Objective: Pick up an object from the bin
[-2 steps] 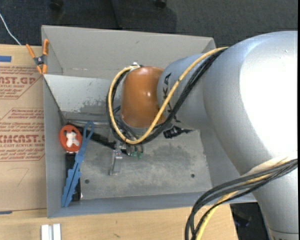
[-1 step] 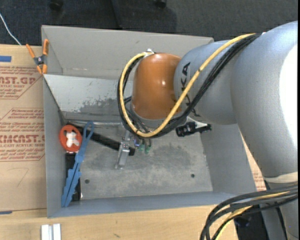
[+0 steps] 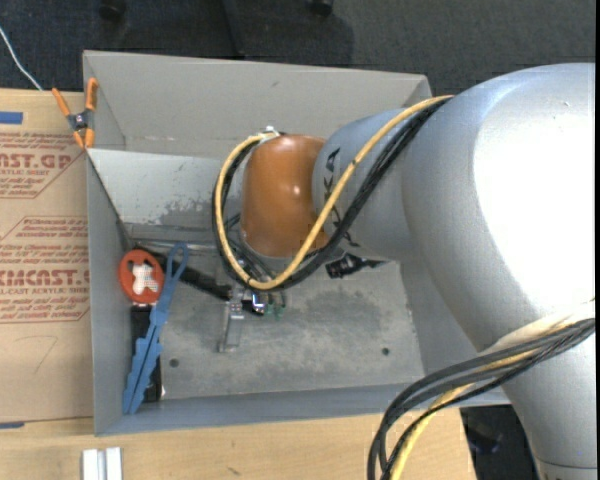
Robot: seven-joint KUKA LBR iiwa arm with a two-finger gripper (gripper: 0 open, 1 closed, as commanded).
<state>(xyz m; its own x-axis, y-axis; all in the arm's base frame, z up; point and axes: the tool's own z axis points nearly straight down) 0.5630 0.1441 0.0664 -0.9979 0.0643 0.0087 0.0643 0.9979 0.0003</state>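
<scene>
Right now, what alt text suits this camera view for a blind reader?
A silver robot arm reaches from the right into a grey metal bin, gripper low over its floor. A round orange thing and long blue tool lie at left.

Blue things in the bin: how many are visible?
1: a long blue tool along the bin's left wall, beside the round orange thing. The arm may hide others.

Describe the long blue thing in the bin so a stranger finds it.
Look in the grey bin, along its left wall. A long blue tool lies there, its upper end beside a round orange-and-white thing. Nothing else there is blue.
</scene>
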